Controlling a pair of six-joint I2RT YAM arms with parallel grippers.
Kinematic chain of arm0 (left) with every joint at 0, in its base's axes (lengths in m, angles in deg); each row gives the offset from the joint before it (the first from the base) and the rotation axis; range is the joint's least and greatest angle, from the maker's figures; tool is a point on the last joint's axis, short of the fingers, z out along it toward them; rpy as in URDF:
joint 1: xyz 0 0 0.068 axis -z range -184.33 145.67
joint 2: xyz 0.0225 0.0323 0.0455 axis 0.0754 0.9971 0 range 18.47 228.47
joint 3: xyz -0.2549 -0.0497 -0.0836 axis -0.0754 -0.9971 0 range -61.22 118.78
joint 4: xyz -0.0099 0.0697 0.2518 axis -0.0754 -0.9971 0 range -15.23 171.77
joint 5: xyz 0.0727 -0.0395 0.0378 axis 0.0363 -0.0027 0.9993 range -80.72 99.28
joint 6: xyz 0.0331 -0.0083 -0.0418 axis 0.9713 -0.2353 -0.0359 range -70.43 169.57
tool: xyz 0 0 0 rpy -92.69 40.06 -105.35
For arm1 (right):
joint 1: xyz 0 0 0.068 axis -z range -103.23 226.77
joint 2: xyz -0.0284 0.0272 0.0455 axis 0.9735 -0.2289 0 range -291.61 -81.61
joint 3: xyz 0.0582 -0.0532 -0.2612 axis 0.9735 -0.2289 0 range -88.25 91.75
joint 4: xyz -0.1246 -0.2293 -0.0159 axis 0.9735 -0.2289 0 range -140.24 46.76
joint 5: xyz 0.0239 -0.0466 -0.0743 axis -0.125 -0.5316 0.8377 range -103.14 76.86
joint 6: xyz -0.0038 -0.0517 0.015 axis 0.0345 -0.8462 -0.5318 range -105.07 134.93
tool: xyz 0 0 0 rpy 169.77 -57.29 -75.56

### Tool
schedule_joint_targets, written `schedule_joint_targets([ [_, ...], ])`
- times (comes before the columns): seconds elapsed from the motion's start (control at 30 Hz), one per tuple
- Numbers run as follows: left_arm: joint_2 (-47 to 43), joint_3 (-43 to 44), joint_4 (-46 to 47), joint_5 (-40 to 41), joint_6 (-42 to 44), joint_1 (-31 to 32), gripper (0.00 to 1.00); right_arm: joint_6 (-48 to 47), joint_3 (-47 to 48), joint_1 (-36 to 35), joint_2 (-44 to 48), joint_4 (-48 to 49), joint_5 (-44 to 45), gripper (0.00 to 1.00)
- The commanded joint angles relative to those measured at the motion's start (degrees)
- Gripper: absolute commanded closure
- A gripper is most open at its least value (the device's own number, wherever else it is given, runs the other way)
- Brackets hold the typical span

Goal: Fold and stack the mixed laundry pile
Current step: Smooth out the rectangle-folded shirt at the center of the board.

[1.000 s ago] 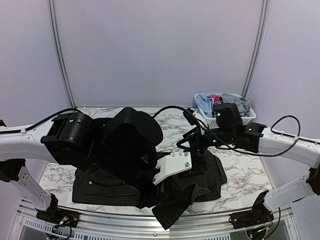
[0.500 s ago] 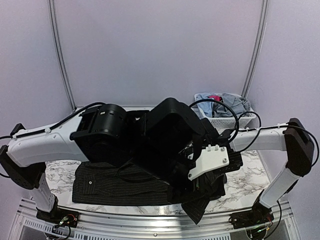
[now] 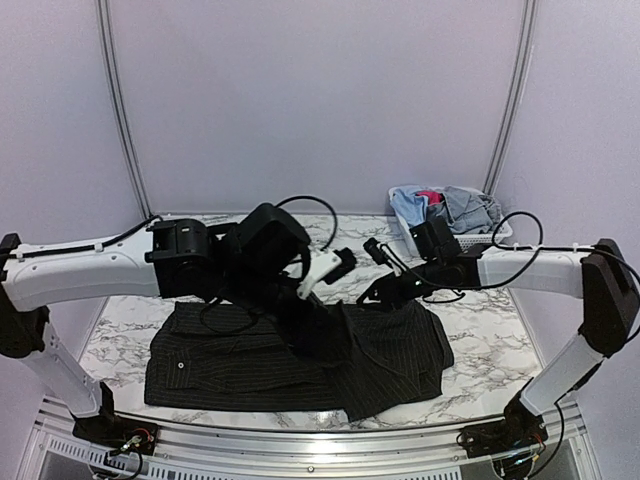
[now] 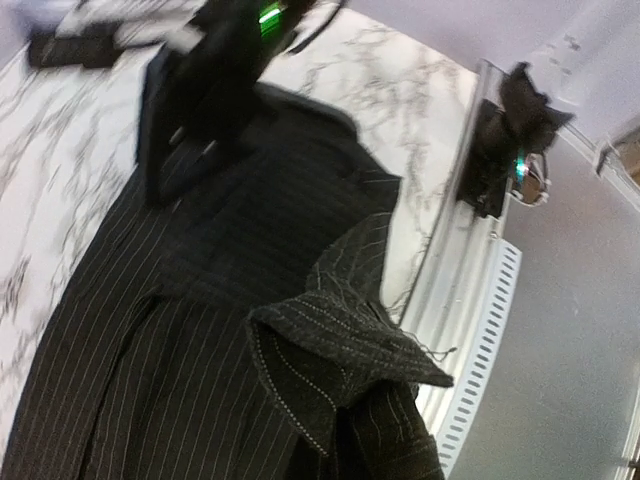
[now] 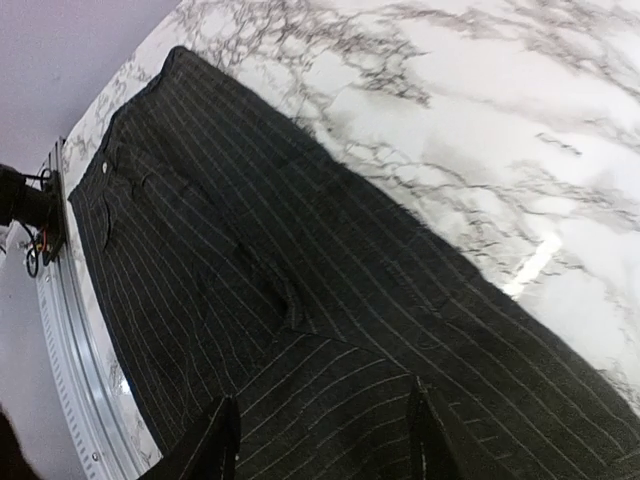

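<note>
Two grippers work over one garment. The black pinstriped shirt (image 3: 220, 365) lies spread across the near half of the marble table (image 3: 480, 345). The left gripper (image 3: 322, 340) is clamped tight on a cuffed fold of the shirt, which is raised well above the rest of the cloth. The right gripper (image 5: 320, 440) hovers over the shirt's right part, fingers (image 5: 220, 445) parted with nothing between them. A light blue piece (image 3: 408, 205), a grey-blue piece (image 3: 468, 205) and a pink-red piece (image 3: 430, 195) sit in the white basket (image 3: 500, 232) at the far right.
</note>
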State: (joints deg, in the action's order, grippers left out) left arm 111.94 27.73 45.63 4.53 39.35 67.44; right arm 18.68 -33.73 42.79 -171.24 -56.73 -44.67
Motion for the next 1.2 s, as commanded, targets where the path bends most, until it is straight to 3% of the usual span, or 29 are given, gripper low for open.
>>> schedule_joint_targets([
  [0.0,-9.60,-13.31,12.43,2.43,-9.19,-7.51,1.00,0.08,2.01,3.74,2.35,-4.31,-0.31,0.46],
  [0.2,-15.36,-27.26,17.16,3.54,-14.17,-16.43,1.00,-0.04,-0.76,5.91,2.46,-6.34,1.34,0.44],
  [0.53,-24.26,-43.43,18.17,8.41,-20.71,-26.81,1.00,0.91,-1.31,8.39,-1.21,-8.18,5.17,0.44],
  [0.73,-26.61,-49.71,17.86,10.80,-23.31,-30.93,1.00,0.25,1.05,8.45,-1.09,-9.11,5.68,0.43],
  [0.97,-23.97,-51.14,15.99,13.69,-24.10,-33.17,1.00,-0.98,4.63,8.41,0.03,-12.22,4.92,0.43],
  [1.0,-23.51,-50.82,15.67,14.12,-24.14,-33.32,0.98,-1.06,5.09,8.40,0.49,-12.70,4.57,0.43],
  [1.1,-23.66,-48.66,14.86,14.49,-22.97,-33.70,0.67,-0.45,6.14,8.12,2.10,-14.30,3.33,0.44],
  [1.13,-24.53,-47.66,14.66,14.87,-22.27,-33.71,0.55,-0.07,6.27,7.76,2.85,-14.76,2.99,0.44],
  [1.17,-25.66,-46.44,14.24,16.07,-21.87,-33.71,0.35,0.50,6.29,7.33,3.56,-15.18,2.75,0.44],
])
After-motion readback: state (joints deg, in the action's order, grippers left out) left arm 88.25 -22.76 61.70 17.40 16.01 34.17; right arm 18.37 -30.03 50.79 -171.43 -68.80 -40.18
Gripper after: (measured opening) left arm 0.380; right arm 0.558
